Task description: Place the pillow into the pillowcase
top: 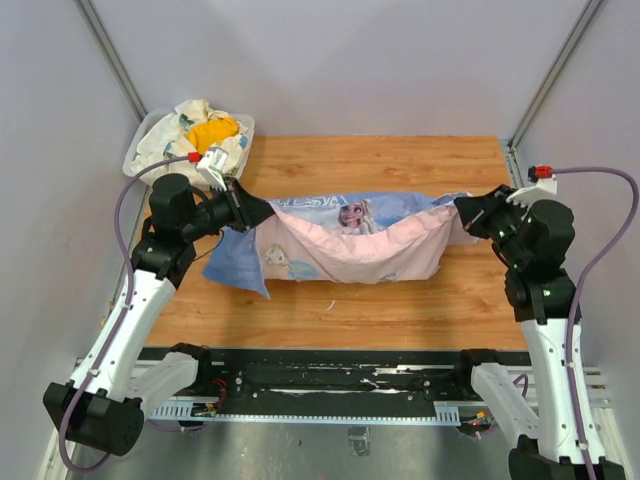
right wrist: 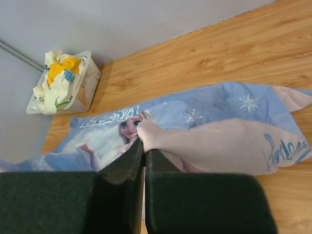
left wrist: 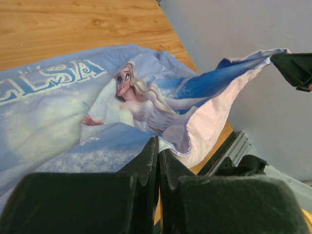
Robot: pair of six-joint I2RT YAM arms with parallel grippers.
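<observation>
Room: plain pale grey walls [top: 330, 60] close in the back and both sides. Slanted metal posts [top: 110, 55] rise at the two far corners.

Table: a warm wood-grain table [top: 400, 160], seen from above. A black rail [top: 330, 385] runs along its near edge, and both arm bases are bolted to it.

Far-left corner: a white basket [top: 135, 155] sits here, heaped with a white-and-yellow cloth bundle [top: 210, 130].

Left gripper: the left gripper [top: 265, 208] reaches in from the left side, near the basket but apart from it. Its fingers [left wrist: 148, 163] are pressed almost together, with only a sliver between them. They pinch the left end of the pillowcase [top: 350, 250].

Pillowcase: it is strung between the two grippers across the middle of the table and sags in the centre like a hammock.
- The light-blue printed side shows along the far edge, with the "ELSA" lettering and a blonde princess.
- The pale pink reverse side faces the near edge.
- A blue flap droops to the wood below the left gripper, and the sagging middle appears to rest on the table.
- What lies inside the fabric cannot be seen.

Right gripper: the right gripper [top: 462, 208] comes in from the right side, at about the same height as the left one.
- In its wrist view the two dark fingers [right wrist: 126, 165] are closed tight together.
- A fold of the pink fabric is caught at their tips.
- From there the fabric runs away towards the basket corner.
</observation>
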